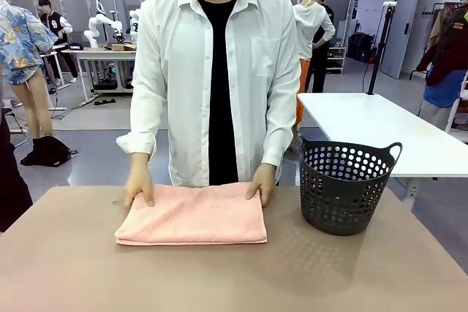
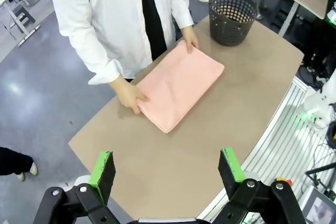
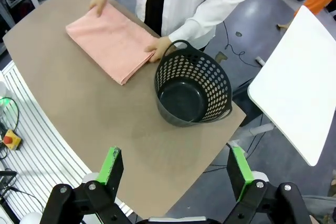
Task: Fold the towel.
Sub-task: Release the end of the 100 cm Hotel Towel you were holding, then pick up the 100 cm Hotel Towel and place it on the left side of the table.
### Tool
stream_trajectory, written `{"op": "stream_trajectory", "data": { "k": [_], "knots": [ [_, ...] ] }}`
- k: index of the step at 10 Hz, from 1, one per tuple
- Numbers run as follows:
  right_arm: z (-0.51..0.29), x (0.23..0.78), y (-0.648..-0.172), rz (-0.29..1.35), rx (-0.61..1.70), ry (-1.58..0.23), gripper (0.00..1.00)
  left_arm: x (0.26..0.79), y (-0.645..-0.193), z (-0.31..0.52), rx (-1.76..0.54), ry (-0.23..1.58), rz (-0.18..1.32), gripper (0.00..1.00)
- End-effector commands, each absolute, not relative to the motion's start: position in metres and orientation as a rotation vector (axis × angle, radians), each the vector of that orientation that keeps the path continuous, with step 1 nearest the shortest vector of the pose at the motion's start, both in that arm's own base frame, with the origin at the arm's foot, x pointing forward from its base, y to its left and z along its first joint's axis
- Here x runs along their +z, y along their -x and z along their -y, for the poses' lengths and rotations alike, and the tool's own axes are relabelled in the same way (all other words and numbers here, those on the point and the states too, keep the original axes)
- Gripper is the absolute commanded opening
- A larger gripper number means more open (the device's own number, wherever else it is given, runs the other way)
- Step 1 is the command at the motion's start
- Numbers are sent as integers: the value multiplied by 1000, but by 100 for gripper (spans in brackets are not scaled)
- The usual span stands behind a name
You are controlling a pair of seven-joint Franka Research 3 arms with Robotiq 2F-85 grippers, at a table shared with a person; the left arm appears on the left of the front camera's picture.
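The folded towel [image 1: 191,215] lies mid-table [image 1: 73,268] under a person's hands [image 1: 139,184], with a dark basket [image 1: 345,188] at its 3 o'clock. The left gripper [image 2: 166,155] and right gripper [image 3: 174,152] hover above, jaws wide apart, holding nothing.

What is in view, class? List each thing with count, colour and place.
Brown table: one, brown, before the robot.
Salmon-pink rectangular terry-cloth towel: one, pink, flat on the table.
Dark perforated plastic basket: one, dark grey, empty, right of the towel.
White table: one, white, beyond the basket.
Person's hands: two, on the towel's far corners.
Robot's left hand: one, black, green pads, open above the table.
Robot's right hand: same, open above the table.
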State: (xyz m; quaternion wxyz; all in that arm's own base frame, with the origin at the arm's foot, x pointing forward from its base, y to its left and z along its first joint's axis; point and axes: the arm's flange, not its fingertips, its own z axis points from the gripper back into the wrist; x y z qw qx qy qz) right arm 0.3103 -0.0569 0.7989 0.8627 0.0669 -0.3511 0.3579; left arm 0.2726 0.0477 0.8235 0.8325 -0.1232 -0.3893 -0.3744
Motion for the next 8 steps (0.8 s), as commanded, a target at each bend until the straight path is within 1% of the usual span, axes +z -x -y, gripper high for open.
{"op": "stream_trajectory", "data": {
  "k": [1,8],
  "knots": [
    [58,799,-311,734,746,-139,100,824,-271,-47,-798,261,823,100],
    [58,799,-311,734,746,-139,100,824,-271,-47,-798,261,823,100]
  ]
}}
